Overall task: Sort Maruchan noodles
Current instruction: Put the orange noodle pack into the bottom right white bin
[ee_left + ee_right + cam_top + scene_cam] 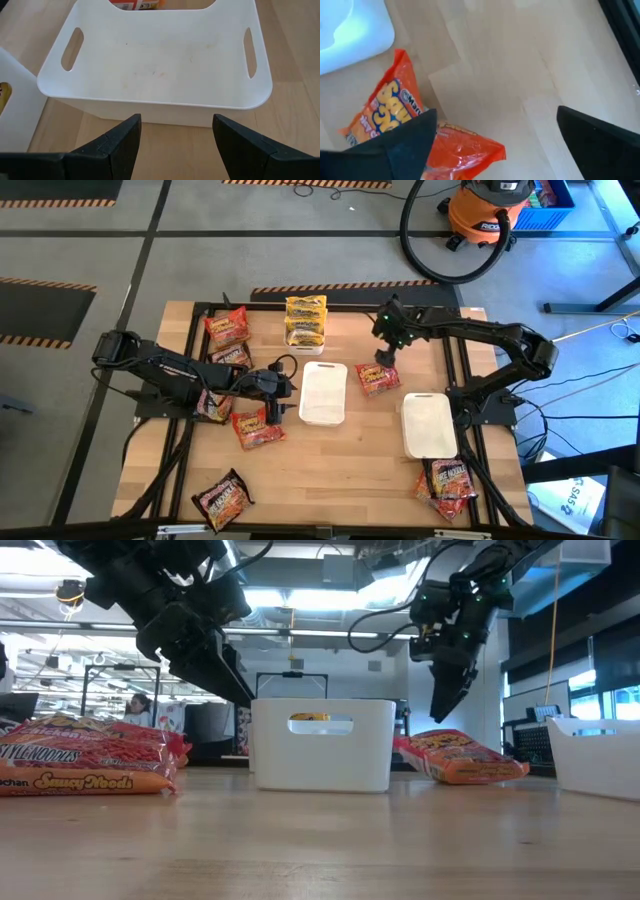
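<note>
Closest to me, red packets [222, 500] lie at the table's front edge. Further in, the left gripper [175, 142] hangs spread and empty before the middle white tray [323, 392]. Beyond, the right gripper [492, 137], splayed wide, hovers over an orange packet [377, 378]. It looks light, crinkly, slippery; pinching across its middle seems best. Its near end hides behind a finger [405, 142].

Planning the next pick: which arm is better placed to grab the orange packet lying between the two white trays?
Right, probably. The right claw hangs open just above the orange packet, which fills the lower left of its wrist view. The left claw, also open, sits on the left side of the middle tray, facing into it.
</note>
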{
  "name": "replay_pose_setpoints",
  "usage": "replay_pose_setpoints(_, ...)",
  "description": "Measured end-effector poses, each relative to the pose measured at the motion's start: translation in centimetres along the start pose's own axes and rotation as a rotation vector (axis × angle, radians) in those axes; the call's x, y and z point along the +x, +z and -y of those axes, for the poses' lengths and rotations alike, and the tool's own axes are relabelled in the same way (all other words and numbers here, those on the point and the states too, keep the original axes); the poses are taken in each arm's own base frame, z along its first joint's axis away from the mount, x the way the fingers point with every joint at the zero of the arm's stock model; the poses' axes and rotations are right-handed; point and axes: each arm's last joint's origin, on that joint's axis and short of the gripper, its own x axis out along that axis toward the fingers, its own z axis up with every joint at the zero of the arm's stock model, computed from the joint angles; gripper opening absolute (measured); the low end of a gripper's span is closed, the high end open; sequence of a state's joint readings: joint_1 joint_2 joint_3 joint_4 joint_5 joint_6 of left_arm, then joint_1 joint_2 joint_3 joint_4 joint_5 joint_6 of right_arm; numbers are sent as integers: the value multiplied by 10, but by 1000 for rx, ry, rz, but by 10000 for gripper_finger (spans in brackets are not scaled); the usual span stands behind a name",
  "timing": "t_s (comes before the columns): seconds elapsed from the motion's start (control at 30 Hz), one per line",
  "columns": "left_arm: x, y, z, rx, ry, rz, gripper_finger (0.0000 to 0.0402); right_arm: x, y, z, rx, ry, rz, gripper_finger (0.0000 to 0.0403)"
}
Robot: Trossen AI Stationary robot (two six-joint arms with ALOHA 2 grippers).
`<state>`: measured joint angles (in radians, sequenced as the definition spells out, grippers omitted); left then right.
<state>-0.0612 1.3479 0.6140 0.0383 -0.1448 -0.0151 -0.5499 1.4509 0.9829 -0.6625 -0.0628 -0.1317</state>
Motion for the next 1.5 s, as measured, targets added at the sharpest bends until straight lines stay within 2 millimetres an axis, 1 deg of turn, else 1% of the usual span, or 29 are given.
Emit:
replay_pose_setpoints(0.07, 0, 0, 0, 0, 0, 0, 240, 0, 2, 0, 45, 15, 18, 392)
replay_pose_setpoints(0.13, 0, 0, 0, 0, 0, 0, 240, 0, 2, -2, 82, 67, 29, 382)
replay_pose_setpoints(0.17, 0, 0, 0, 0, 0, 0, 240, 0, 3, -2, 73, 92, 35, 376)
replay_pose_setpoints(0.3, 0, 0, 0, 0, 0, 0, 240, 0, 4, -4, -48, 172, 58, 360)
replay_pose_setpoints(0.37, 0, 0, 0, 0, 0, 0, 240, 3, 4, -1, -82, 190, 62, 353)
replay_pose_setpoints(0.43, 0, 0, 0, 0, -1, 0, 240, 10, 4, 4, -77, 227, 62, 348)
replay_pose_setpoints(0.57, 0, 0, 0, 0, -1, 0, 240, 29, 1, 17, -35, 360, 37, 340)
replay_pose_setpoints(0.63, 0, 0, 0, 0, -1, 0, 240, 38, 0, 22, -24, 390, 22, 340)
replay_pose_setpoints(0.77, 0, 0, 0, 10, -1, 0, 240, 52, -2, 24, -23, 453, 8, 339)
replay_pose_setpoints(0.87, 0, 0, 0, 18, -1, 0, 239, 61, -5, 22, -13, 503, -26, 339)
replay_pose_setpoints(1.0, 0, 0, 0, 18, 0, 0, 239, 74, -11, 16, -12, 527, -110, 339)
replay_pose_setpoints(1.1, 0, 0, 0, 18, -1, 0, 239, 81, -15, 11, 3, 579, -162, 339)
replay_pose_setpoints(1.27, 0, 0, 0, 18, -1, 0, 239, 84, -22, -1, 23, 609, -265, 339)
replay_pose_setpoints(1.37, 0, 0, 0, 18, -1, 0, 239, 83, -24, -7, 17, 616, -309, 338)
replay_pose_setpoints(1.43, 0, 0, 0, 19, -1, 0, 239, 83, -24, -10, 8, 621, -311, 329)
replay_pose_setpoints(1.5, 0, 0, 0, 18, -1, 1, 239, 83, -23, -14, -1, 626, -313, 310)
